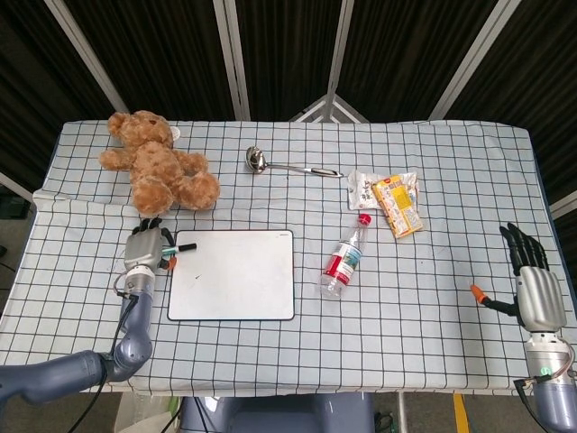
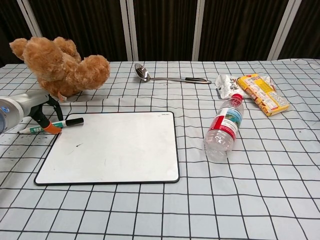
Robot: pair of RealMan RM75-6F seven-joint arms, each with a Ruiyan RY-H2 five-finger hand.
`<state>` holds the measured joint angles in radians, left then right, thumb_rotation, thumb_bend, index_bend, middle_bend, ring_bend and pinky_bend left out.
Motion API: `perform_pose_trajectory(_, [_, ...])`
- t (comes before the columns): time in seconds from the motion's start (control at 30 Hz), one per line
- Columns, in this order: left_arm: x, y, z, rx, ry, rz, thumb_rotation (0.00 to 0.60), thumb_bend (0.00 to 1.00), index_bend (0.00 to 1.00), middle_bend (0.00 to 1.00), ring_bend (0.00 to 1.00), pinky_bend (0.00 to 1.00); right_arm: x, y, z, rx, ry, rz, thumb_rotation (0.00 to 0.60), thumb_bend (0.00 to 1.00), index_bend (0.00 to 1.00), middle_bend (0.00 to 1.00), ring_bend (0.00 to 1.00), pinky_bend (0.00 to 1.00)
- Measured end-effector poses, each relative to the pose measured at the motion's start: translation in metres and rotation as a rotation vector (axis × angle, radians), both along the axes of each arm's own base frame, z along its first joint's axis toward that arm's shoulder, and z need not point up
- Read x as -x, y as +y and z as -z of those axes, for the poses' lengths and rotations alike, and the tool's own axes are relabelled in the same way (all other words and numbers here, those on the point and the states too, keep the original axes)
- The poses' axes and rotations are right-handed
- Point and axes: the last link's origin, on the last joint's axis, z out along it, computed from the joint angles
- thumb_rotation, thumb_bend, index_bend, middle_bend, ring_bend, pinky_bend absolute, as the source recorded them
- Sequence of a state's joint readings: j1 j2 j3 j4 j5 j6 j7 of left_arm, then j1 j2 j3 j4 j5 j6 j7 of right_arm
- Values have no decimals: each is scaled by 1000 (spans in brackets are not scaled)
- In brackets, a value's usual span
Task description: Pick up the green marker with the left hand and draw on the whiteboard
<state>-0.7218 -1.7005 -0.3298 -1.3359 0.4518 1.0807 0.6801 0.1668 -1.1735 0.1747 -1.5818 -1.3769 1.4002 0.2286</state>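
Observation:
The green marker (image 2: 62, 123) with a black cap lies on the table, its cap end resting on the whiteboard's (image 2: 112, 147) upper left corner. My left hand (image 2: 39, 106) hangs over the marker's middle, fingers pointing down on both sides of it and an orange thumb tip right beside the barrel. The marker still lies flat. In the head view the left hand (image 1: 148, 247) covers the marker's (image 1: 183, 245) green body and only the cap end shows beside the whiteboard (image 1: 232, 274). My right hand (image 1: 535, 287) hovers above the far right table edge, fingers stretched out, holding nothing.
A brown teddy bear (image 1: 159, 166) lies just behind the left hand. A metal ladle (image 1: 288, 166) lies at the back centre. A plastic water bottle (image 1: 344, 261) lies right of the whiteboard, with snack packets (image 1: 389, 198) behind it.

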Motion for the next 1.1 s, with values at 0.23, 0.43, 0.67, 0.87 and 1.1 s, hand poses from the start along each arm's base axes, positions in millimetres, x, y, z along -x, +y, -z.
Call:
perform_pose_trajectory(0.23, [-2, 2, 5, 5, -1, 6, 600, 525, 638, 143, 34, 120, 3, 3, -4, 15, 0, 13, 600, 210, 0, 0, 0, 0])
perform_pose_trajectory(0.43, [-6, 1, 5, -19, -30, 32, 600, 546, 710, 177, 48, 120, 7, 6, -8, 30, -13, 28, 600, 209, 0, 0, 0, 0])
perform_pose_trajectory(0.67, [-13, -7, -2, -34, -75, 74, 600, 546, 717, 189, 54, 121, 6, 6, -7, 25, -10, 25, 600, 210, 0, 0, 0, 0])
perform_pose_trajectory(0.87, [-23, -19, -15, -39, -182, 118, 600, 546, 730, 219, 74, 146, 7, 6, -8, 26, -15, 32, 600, 209, 0, 0, 0, 0])
perform_pose_trajectory(1.1, [-40, -33, -28, -47, -400, 176, 600, 543, 745, 255, 115, 213, 7, 5, -7, 25, -20, 35, 600, 209, 0, 0, 0, 0])
